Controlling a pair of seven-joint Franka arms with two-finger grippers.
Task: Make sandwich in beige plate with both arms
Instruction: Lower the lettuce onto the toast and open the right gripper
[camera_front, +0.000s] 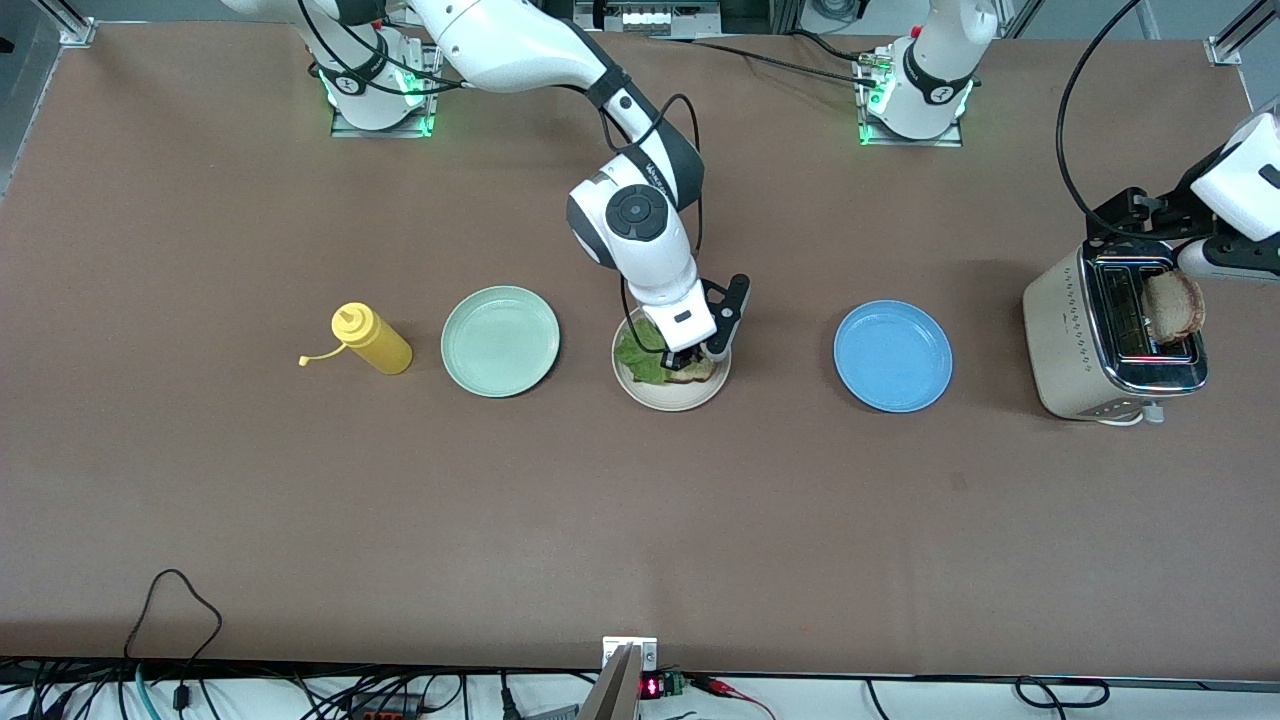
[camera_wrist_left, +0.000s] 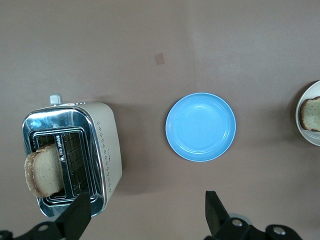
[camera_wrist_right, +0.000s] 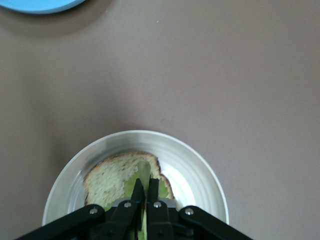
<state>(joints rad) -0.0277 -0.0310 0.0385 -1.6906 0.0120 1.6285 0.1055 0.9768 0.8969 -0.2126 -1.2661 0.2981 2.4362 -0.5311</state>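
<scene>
Right gripper (camera_wrist_right: 146, 195) fingers pinch ruffled green lettuce (camera_front: 638, 352) | left gripper (camera_wrist_left: 147, 212) fingers apart over toaster (camera_front: 1115, 340)

Left wrist view. The left gripper (camera_wrist_left: 147, 215), fingers spread wide and empty, hangs over a toaster (camera_wrist_left: 70, 157) beside a blue plate (camera_wrist_left: 200, 126). A bread slice (camera_wrist_left: 44, 169) stands in a toaster slot. The beige plate (camera_wrist_left: 301, 125), cut by the frame edge, carries another slice (camera_wrist_left: 311, 114).
</scene>
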